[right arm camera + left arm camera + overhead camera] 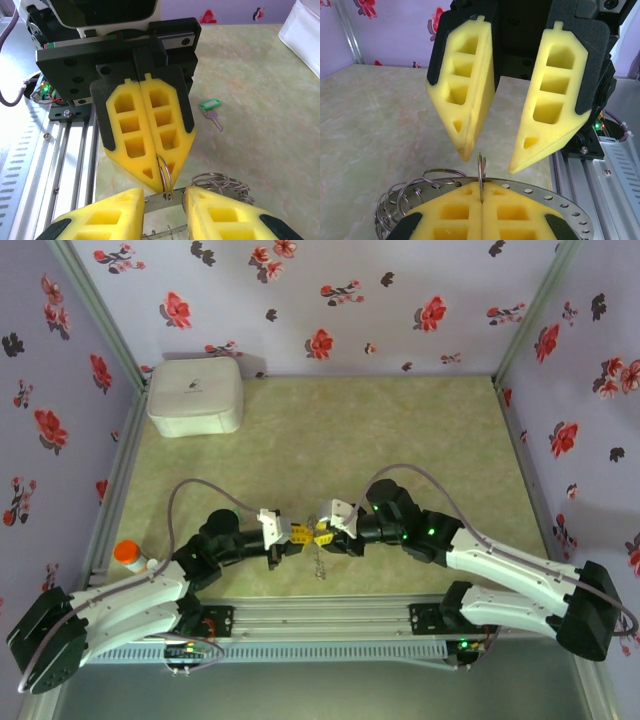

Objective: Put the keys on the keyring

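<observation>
The left end effector (159,184) is fully closed. Its foam pads pinch one thin wire loop (481,169) of the keyring (559,200), which is held up off the tabletop (260,85) between the two arms. The loop stands upright, edge-on to the left wrist camera, the perforated flat band lies roughly level beneath it, and further loops (405,200) hang to one side. The right end effector (490,161) is partly open and holds nothing, its fingers poised either side of the loop's top.

The green-tagged key (210,105) lies flat on the tabletop, well apart from the keyring. In the right wrist view its long axis runs diagonally, with the tag towards the upper left and the blade towards the lower right.

The key is judged to be light and stiff, with a slippery metal shank, so the tag's broader plastic edges would likely give the surer hold. The wire loop is judged to be springy and would probably need prising open.
</observation>
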### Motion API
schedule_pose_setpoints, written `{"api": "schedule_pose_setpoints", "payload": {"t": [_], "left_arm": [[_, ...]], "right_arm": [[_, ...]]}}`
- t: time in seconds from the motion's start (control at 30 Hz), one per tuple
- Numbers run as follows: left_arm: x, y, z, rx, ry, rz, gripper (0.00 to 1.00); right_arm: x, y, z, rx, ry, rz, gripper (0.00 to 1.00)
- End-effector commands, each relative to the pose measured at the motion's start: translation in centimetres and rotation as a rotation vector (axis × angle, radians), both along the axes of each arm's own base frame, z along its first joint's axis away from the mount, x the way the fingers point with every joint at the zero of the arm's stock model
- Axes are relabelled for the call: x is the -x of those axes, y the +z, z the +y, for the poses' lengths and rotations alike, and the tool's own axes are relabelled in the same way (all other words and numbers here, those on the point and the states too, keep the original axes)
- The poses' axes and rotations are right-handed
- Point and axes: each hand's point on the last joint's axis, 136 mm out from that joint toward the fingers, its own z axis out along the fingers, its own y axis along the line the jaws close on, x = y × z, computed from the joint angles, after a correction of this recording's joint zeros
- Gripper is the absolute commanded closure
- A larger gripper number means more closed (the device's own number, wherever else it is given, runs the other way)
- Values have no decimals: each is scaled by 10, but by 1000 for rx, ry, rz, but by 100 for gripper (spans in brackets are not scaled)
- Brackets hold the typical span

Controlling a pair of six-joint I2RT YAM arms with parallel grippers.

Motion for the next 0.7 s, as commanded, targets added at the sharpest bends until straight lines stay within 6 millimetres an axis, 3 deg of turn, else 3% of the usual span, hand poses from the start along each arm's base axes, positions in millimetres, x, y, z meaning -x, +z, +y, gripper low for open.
{"api": "schedule_pose_setpoints", "payload": {"t": [0.0,0.17,0.33,0.5,0.67], "left_arm": [[0,23,-5,46,-15,-72,100],[0,23,-6,46,-15,-73,100],[1,23,-6,45,-21,-70,100],[0,22,-5,42,-19,-72,100],[-1,21,-5,39,-14,-72,100]], "right_arm": [[1,19,9,-46,34,-32,74],[7,15,12,-31,68,-6,83],[12,10,14,-11,98,27,85],[15,4,11,25,119,33,100],[18,1,10,40,136,41,100]]}}
